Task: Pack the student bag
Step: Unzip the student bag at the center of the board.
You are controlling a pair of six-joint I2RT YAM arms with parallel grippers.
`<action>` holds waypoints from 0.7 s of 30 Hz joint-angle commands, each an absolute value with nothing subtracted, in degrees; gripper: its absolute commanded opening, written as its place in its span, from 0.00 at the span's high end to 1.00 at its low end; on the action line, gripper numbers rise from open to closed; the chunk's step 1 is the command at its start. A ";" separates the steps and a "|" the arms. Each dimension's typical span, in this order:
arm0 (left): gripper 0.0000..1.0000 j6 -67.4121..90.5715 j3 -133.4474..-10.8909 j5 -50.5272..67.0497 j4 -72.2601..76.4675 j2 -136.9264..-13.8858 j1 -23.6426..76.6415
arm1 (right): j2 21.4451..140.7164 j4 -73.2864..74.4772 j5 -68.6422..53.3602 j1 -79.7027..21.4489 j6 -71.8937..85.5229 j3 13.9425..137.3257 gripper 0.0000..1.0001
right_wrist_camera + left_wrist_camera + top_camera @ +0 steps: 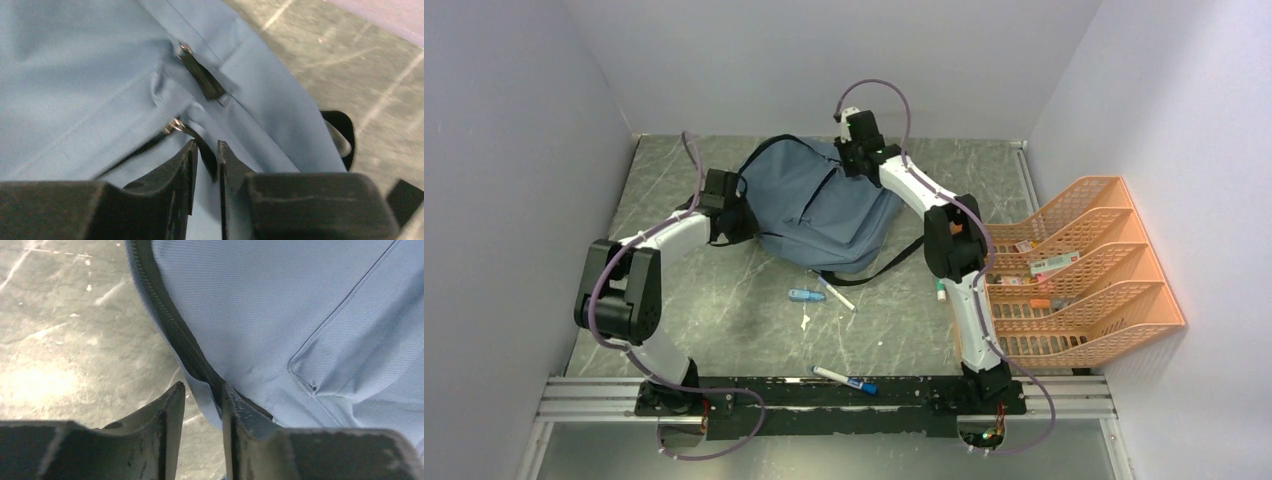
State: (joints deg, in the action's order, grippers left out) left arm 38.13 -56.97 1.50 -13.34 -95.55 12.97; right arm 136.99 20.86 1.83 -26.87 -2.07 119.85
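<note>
left gripper (201,390) straddles the student bag (824,205) at its zipper edge (170,325), right gripper (206,147) its zipper pull (190,132), both narrowly apart: close firmly before tugging.

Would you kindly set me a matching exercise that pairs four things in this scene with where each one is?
Things:
1 student bag
2 orange rack
3 blue-capped marker
4 right pincer

Places:
a near edge of the table, between the arms
b at a black zipper pull
c far middle
d right side

Pairs: 1-c; 2-d; 3-a; 4-b.
</note>
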 commanded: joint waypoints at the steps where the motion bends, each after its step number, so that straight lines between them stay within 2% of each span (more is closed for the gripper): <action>1: 0.57 35.10 -58.92 0.13 -17.37 -91.51 12.04 | 126.58 15.98 3.95 -24.41 2.43 112.67 0.72; 5: 0.47 33.70 -60.71 0.09 -18.81 -89.17 12.13 | 116.42 9.66 3.63 -24.43 7.68 101.14 0.66; 11: 0.39 32.70 -61.85 0.11 -20.19 -85.34 13.71 | 103.15 2.46 2.72 -24.48 16.00 83.30 0.58; 21: 0.35 31.68 -70.24 1.31 -23.97 -85.10 20.03 | 86.26 6.02 -3.12 -24.96 19.71 64.62 0.54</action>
